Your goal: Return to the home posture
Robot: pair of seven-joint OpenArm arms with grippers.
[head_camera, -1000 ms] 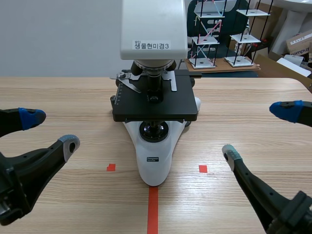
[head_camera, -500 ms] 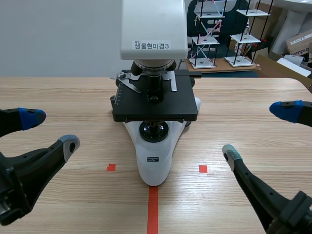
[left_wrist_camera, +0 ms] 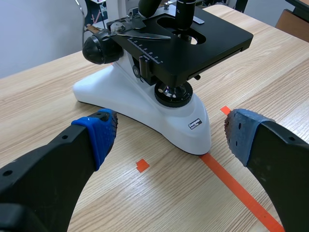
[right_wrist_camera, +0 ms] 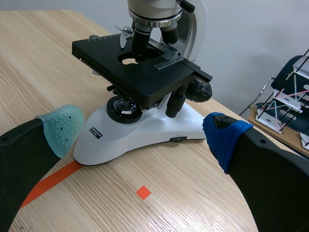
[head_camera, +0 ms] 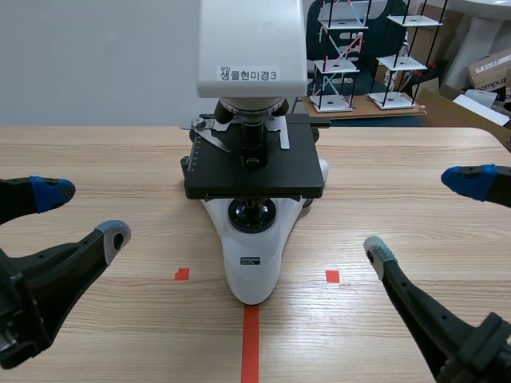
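"Black two-fingered left gripper [head_camera: 84, 214] at lower left, black right gripper [head_camera: 421, 215] at lower right: any shift?"
"None this past second. Both spread wide, empty, flanking the white-and-black microscope [head_camera: 254, 171] at centre. Home posture looks reached"

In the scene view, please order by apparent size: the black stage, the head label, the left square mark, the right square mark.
Largest: black stage.
Next: head label.
Last: left square mark and right square mark, which look alike; not ranked.

1 microscope [head_camera: 254, 171], 1 table [head_camera: 415, 159], 2 pairs of jaws, seemingly 2 wire racks [head_camera: 336, 60] [head_camera: 402, 57] behind.
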